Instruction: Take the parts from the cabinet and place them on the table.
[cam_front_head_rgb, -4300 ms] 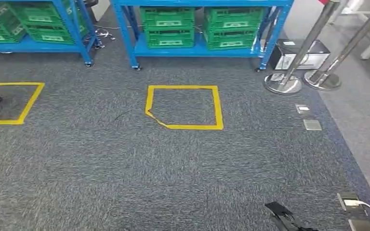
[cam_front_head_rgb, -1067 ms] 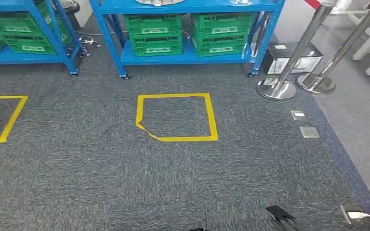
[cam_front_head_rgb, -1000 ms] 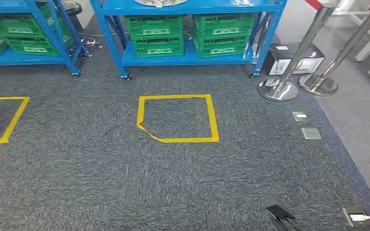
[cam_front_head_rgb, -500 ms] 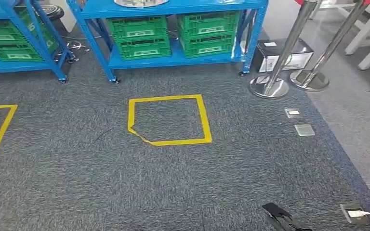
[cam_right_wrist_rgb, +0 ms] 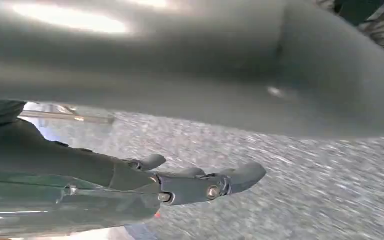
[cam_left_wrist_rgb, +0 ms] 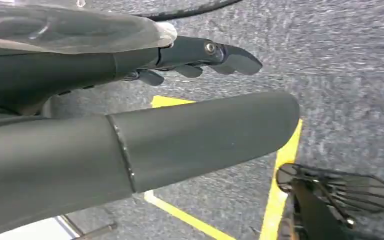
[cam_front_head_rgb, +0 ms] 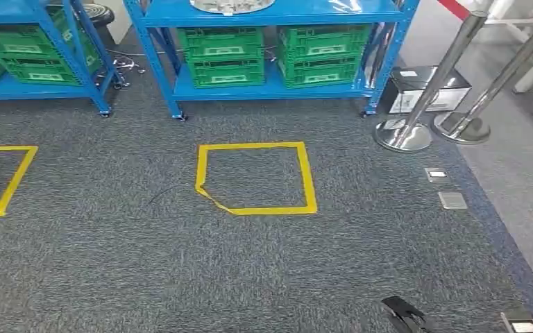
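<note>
High head view; floorward wrist views

Grey carpet [cam_front_head_rgb: 111, 277] with yellow tape square [cam_front_head_rgb: 255, 178]

I see the blue metal shelving cabinet [cam_front_head_rgb: 271, 14] on casters ahead, across the grey carpet. A round silver metal part [cam_front_head_rgb: 232, 5] lies flat on its upper shelf, cut off by the frame's top edge, directly above green plastic crates [cam_front_head_rgb: 223, 57].

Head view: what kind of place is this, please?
Probably a workshop or storeroom: blue metal shelves hold green plastic crates, yellow tape squares mark spots on the grey carpet, and steel barrier posts stand beside them.
</note>
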Controlling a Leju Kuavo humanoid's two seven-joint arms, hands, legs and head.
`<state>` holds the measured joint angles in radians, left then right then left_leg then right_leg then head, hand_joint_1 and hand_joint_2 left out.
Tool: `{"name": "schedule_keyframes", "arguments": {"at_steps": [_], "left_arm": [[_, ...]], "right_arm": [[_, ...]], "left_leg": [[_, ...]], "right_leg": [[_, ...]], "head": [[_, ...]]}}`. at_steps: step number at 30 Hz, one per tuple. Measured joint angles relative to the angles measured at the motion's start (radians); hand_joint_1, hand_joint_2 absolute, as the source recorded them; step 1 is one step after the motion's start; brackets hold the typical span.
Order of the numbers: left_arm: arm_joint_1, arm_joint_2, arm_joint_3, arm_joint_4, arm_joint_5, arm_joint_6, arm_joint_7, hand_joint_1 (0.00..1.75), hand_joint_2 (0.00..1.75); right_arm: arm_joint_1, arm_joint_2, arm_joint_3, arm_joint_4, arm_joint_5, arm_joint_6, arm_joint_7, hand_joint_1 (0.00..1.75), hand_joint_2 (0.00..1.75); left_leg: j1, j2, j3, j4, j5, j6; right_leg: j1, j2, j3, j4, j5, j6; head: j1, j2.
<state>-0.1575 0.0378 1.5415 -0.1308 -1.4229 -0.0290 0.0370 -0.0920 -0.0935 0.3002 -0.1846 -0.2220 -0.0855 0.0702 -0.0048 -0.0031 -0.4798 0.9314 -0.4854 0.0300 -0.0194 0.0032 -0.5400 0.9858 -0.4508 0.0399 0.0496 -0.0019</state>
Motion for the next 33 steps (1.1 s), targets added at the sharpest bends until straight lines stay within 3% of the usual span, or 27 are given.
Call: {"name": "schedule_keyframes", "arguments": {"at_steps": [1, 2, 4, 6, 7, 9, 10, 11, 12, 13, 15, 16, 20, 21, 22, 25, 26, 27, 28, 30, 31, 33], "left_arm": [[-0.002, 0.001, 0.0, 0.0, 0.0, 0.0, 0.0, 0.0, 0.0], [-0.004, 0.002, 0.0, 0.0, 0.0, 0.0, 0.0, 0.0, 0.0], [-0.005, 0.002, 0.0, 0.0, 0.0, 0.0, 0.0, 0.0, 0.0], [-0.005, 0.0, 0.0, 0.0, 0.0, 0.0, 0.0, 0.0, 0.0], [-0.005, -0.001, 0.0, 0.0, 0.0, 0.0, 0.0, 0.0, 0.0], [-0.006, 0.0, 0.0, 0.0, 0.001, 0.003, 0.0, 0.0, 0.0], [-0.005, 0.0, 0.0, 0.0, 0.001, 0.003, 0.0, 0.0, 0.0], [-0.004, 0.0, 0.0, 0.0, 0.001, 0.003, 0.0, 0.0, 0.0], [-0.002, -0.001, 0.0, 0.0, 0.001, 0.004, 0.001, 0.0, 0.0], [-0.001, -0.002, 0.0, 0.0, 0.001, 0.004, 0.001, 0.0, 0.0], [-0.002, 0.0, 0.0, 0.0, 0.001, 0.006, 0.001, 0.0, 0.0], [-0.002, 0.002, 0.0, 0.0, 0.002, 0.006, 0.001, 0.0, 0.0], [-0.005, 0.002, 0.0, 0.0, 0.004, 0.006, 0.001, 0.0, 0.0], [-0.005, -0.001, 0.0, 0.0, 0.005, 0.006, 0.001, 0.0, 0.0], [-0.004, -0.002, 0.0, 0.0, 0.006, 0.006, 0.001, 0.0, 0.0], [-0.005, -0.004, 0.0, 0.0, 0.007, 0.008, 0.001, 0.0, 0.0], [-0.004, -0.004, 0.0, 0.0, 0.007, 0.009, 0.001, 0.0, 0.0], [-0.003, -0.004, 0.0, 0.0, 0.007, 0.009, 0.001, 0.0, 0.0], [-0.002, -0.004, 0.0, 0.0, 0.007, 0.009, 0.003, 0.0, 0.0], [-0.001, -0.006, 0.0, 0.0, 0.007, 0.009, 0.004, 0.0, 0.0], [0.0, -0.006, 0.0, 0.0, 0.007, 0.009, 0.005, 0.0, 0.0], [-0.005, -0.005, 0.0, 0.0, 0.007, 0.009, 0.006, 0.0, 0.0]], "right_arm": [[0.0, 0.0, 0.001, 0.002, 0.0, -0.001, 0.0, 0.0, 0.0], [-0.001, 0.0, 0.001, 0.002, 0.0, -0.001, 0.0, 0.0, 0.0], [-0.001, 0.0, 0.002, 0.002, 0.0, -0.001, -0.001, 0.0, 0.0], [0.001, 0.0, 0.002, 0.002, 0.0, -0.001, 0.0, 0.0, 0.0], [0.0, 0.0, 0.003, 0.002, 0.0, -0.001, 0.0, 0.0, 0.0], [-0.003, 0.0, 0.003, 0.002, 0.0, -0.001, 0.0, 0.0, 0.0], [-0.002, 0.0, 0.003, 0.002, 0.0, -0.001, 0.0, 0.0, 0.0], [-0.001, 0.0, 0.003, 0.002, 0.0, -0.001, 0.0, 0.0, 0.0], [0.0, 0.0, 0.004, 0.002, 0.0, 0.0, 0.0, 0.0, 0.0], [0.0, 0.0, 0.004, 0.002, 0.0, 0.0, 0.0, 0.0, 0.0], [-0.001, 0.0, 0.005, 0.002, 0.0, 0.0, 0.0, 0.0, 0.0], [-0.003, 0.0, 0.005, 0.002, 0.0, 0.0, -0.001, 0.0, 0.0], [-0.005, 0.0, 0.005, 0.002, 0.0, 0.002, -0.002, 0.0, 0.0], [-0.006, 0.0, 0.005, 0.002, 0.0, 0.002, -0.001, 0.0, 0.0], [-0.007, 0.0, 0.006, 0.002, 0.0, 0.002, -0.001, 0.0, 0.0], [-0.006, 0.0, 0.006, 0.002, 0.002, 0.002, 0.0, 0.0, 0.0], [-0.004, 0.0, 0.006, 0.002, 0.002, 0.002, 0.002, 0.0, 0.0], [-0.002, 0.0, 0.006, 0.002, 0.002, 0.002, 0.002, 0.0, 0.0], [-0.002, 0.0, 0.006, 0.002, 0.002, 0.002, 0.002, 0.0, 0.0], [-0.003, -0.001, 0.006, 0.002, 0.002, 0.002, 0.002, 0.0, 0.0], [-0.002, -0.001, 0.006, 0.004, 0.002, 0.002, 0.002, 0.0, 0.0], [-0.004, -0.001, 0.006, 0.004, 0.002, 0.002, 0.001, 0.0, 0.0]], "left_leg": [[-0.008, -0.001, 0.001, 0.005, -0.007, -0.007], [-0.008, -0.002, -0.001, 0.006, -0.008, -0.008], [-0.007, -0.002, 0.002, -0.001, -0.009, -0.014], [-0.004, -0.001, 0.006, 0.014, -0.026, -0.028], [-0.003, -0.001, -0.022, 0.069, -0.052, -0.036], [0.003, -0.001, -0.136, 0.267, -0.129, -0.046], [0.003, -0.001, -0.186, 0.347, -0.149, -0.048], [0.004, -0.001, -0.217, 0.382, -0.143, -0.049], [0.005, -0.001, -0.221, 0.359, -0.106, -0.047], [0.005, -0.001, -0.197, 0.288, -0.051, -0.044], [0.004, -0.001, -0.12, 0.09, 0.062, -0.032], [-0.001, -0.002, -0.101, 0.041, 0.064, -0.027], [-0.004, -0.003, -0.095, 0.023, 0.052, -0.01], [0.006, -0.002, -0.081, 0.009, 0.056, -0.005], [0.004, -0.002, -0.073, 0.003, 0.053, 0.0], [0.003, 0.0, -0.056, 0.003, 0.039, 0.011], [0.003, -0.001, -0.049, 0.003, 0.033, 0.011], [0.003, -0.002, -0.039, 0.003, 0.027, 0.01], [0.003, -0.003, -0.028, 0.003, 0.019, 0.008], [0.003, -0.004, 0.0, 0.003, 0.002, 0.001], [0.001, -0.004, 0.003, 0.004, -0.006, -0.005], [-0.004, -0.007, 0.001, 0.007, -0.012, -0.012]], "right_leg": [[0.007, 0.0, 0.009, -0.015, -0.019, -0.005], [0.003, 0.002, 0.009, -0.017, -0.015, -0.015], [0.01, 0.002, 0.008, -0.017, -0.02, -0.025], [0.0, 0.002, 0.023, -0.028, -0.021, -0.035], [-0.001, 0.002, 0.026, -0.029, -0.023, -0.039], [0.0, 0.001, 0.027, -0.03, -0.028, -0.045], [0.0, 0.001, 0.03, -0.03, -0.032, -0.047], [0.0, 0.002, 0.035, -0.03, -0.036, -0.047], [0.0, 0.003, 0.042, -0.03, -0.041, -0.046], [-0.001, 0.005, 0.051, -0.03, -0.047, -0.045], [0.0, 0.007, 0.068, -0.032, -0.059, -0.04], [0.005, 0.007, 0.071, -0.03, -0.066, -0.035], [0.006, 0.01, 0.081, -0.048, -0.075, -0.013], [0.001, 0.007, 0.084, -0.039, -0.082, -0.009], [0.004, 0.004, 0.069, 0.0, -0.102, -0.007], [0.003, 0.004, -0.072, 0.259, -0.208, -0.002], [0.002, 0.004, -0.106, 0.306, -0.209, -0.001], [0.002, 0.004, -0.112, 0.296, -0.181, 0.0], [0.001, 0.004, -0.097, 0.243, -0.134, -0.001], [0.0, 0.002, -0.025, 0.052, -0.01, -0.005], [0.001, 0.0, -0.005, 0.001, 0.0, -0.006], [0.004, 0.002, -0.003, -0.012, -0.009, -0.017]], "head": [[-0.001, 0.0], [-0.004, 0.0], [-0.015, 0.0], [-0.014, 0.0], [-0.024, 0.0], [-0.034, 0.0], [-0.035, 0.0], [-0.036, 0.0], [-0.036, 0.0], [-0.037, 0.0], [-0.041, 0.0], [-0.042, 0.0], [-0.042, 0.0], [-0.039, 0.0], [-0.035, 0.0], [-0.023, 0.0], [-0.019, 0.0], [-0.015, 0.0], [-0.01, 0.0], [-0.001, 0.0], [0.002, 0.0], [-0.004, 0.0]]}}
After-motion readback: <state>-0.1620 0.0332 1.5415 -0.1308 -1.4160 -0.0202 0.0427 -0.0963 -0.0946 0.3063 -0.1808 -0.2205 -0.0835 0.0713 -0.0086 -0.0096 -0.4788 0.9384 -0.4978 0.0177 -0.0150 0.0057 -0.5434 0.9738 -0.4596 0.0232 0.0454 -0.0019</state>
